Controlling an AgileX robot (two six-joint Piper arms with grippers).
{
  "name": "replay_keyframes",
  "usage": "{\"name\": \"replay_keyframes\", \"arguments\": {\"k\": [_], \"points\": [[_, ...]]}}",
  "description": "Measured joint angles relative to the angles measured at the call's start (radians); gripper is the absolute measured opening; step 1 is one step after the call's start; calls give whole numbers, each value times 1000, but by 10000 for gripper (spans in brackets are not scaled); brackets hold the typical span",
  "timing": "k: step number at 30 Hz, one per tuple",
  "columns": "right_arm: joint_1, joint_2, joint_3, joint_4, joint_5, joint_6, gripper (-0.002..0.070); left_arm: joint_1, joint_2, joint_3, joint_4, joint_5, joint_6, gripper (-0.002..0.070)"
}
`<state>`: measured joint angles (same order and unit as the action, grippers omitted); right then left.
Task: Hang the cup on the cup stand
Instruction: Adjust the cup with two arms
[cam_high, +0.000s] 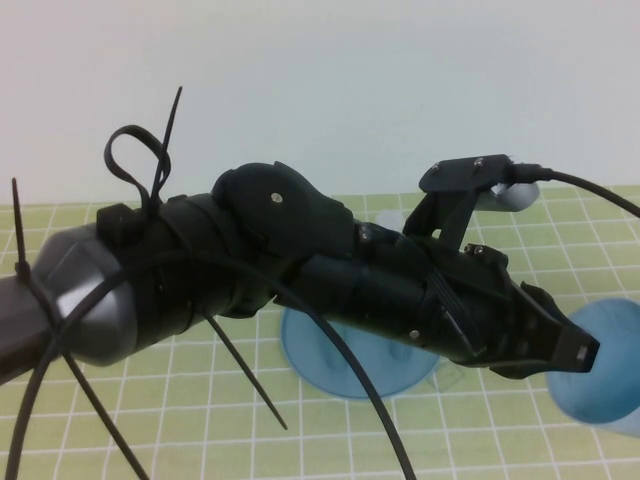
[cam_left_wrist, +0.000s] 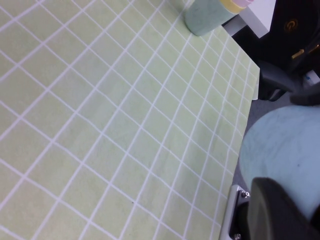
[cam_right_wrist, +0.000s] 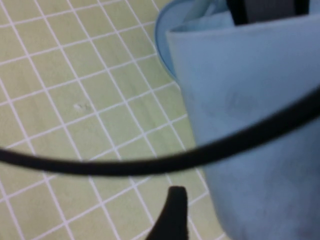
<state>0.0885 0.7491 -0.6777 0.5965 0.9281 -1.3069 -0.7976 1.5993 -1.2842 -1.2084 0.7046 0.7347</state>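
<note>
Reaching across the green checked mat (cam_high: 500, 440), the left gripper (cam_high: 568, 350) clasps the small light blue plastic tumbler (cam_high: 612, 372), its black fingers (cam_left_wrist: 280, 210) closed on the cup's wall and holding it tilted above the table. Behind those fingers, under the black forearm, lies the round blue dish base of the cup stand (cam_high: 345, 365), apart from the cup. The right gripper (cam_right_wrist: 172, 215) hangs just beside the same tumbler (cam_right_wrist: 260, 125); it is open. A black cable (cam_right_wrist: 125, 164) crosses in front. Farther beyond the left fingers stands a pale green cylinder with a yellow band (cam_left_wrist: 207, 17).
</note>
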Motion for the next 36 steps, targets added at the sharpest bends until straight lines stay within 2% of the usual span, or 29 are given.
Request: {"name": "replay_keyframes", "arguments": {"k": [7,22,27,36], "points": [[0,75,0,100,-28,-116,683,0,15,0,2,-8,0,0],[0,108,0,123,-35,-154,678,2,35,0,-38,-12,38,0],[0,108,0,123,-39,-157,645,2,35,0,-57,-12,50,0],[0,108,0,123,-39,-157,630,2,35,0,-76,4,71,0]]}}
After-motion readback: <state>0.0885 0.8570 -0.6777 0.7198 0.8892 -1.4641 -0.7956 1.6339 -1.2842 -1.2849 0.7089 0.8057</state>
